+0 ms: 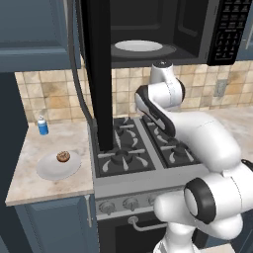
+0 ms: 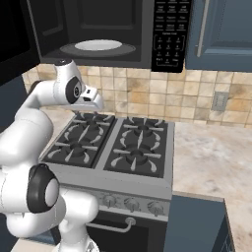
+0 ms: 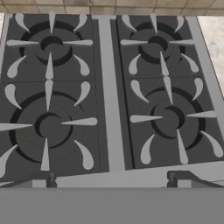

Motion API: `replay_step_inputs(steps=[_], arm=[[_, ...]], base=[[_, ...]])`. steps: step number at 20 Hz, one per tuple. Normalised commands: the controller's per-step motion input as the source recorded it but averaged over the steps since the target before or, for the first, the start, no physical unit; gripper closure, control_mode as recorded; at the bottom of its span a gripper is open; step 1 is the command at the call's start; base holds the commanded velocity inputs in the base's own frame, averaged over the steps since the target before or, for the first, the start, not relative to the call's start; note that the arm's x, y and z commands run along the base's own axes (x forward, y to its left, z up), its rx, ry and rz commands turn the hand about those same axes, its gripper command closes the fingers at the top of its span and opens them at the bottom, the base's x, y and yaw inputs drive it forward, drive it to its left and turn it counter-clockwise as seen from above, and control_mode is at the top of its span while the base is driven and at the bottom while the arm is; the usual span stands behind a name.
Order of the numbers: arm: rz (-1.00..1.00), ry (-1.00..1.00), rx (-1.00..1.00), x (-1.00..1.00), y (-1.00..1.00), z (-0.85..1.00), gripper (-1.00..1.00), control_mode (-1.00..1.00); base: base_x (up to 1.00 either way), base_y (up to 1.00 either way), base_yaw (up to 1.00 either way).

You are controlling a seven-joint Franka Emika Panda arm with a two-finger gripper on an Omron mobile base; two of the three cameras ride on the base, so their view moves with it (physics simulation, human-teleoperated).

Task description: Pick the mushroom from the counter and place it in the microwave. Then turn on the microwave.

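- Gripper (image 3: 112, 179) hangs above the stove (image 3: 109, 87), jaws spread wide, holding nothing.
- Mushroom (image 1: 63, 157) sits on a white plate (image 1: 49, 170) (left counter (image 1: 29, 188), near a blue bottle (image 1: 43, 126)).
- Microwave (image 1: 197, 29) door stands open.

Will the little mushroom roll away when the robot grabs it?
Probably a bit: the mushroom looks small and rounded, so a nudge might roll it across the white plate it sits on. It seems light, likely easy to lift, though open fingers could push it sideways first.

marbled stone counter (image 1: 47, 148), glossy white plate (image 1: 49, 168), black stove (image 2: 113, 147).
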Motion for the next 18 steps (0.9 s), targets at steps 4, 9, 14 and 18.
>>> replay_step_inputs(steps=[4,9,14,18], arm=[[0.0,0.04,0.0,0.2,0.05,-0.09,-1.0,-1.0],[0.0,0.06,0.0,0.18,0.04,-0.04,-1.0,-1.0],[-0.04,0.02,0.0,0.26,0.0,-0.01,-1.0,-1.0],[-0.07,0.0,0.0,0.28,0.05,-0.02,-1.0,-1.0]], base=[[0.0,0.0,0.0],[0.0,0.0,0.0],[0.0,0.0,0.0],[0.0,0.0,0.0]])
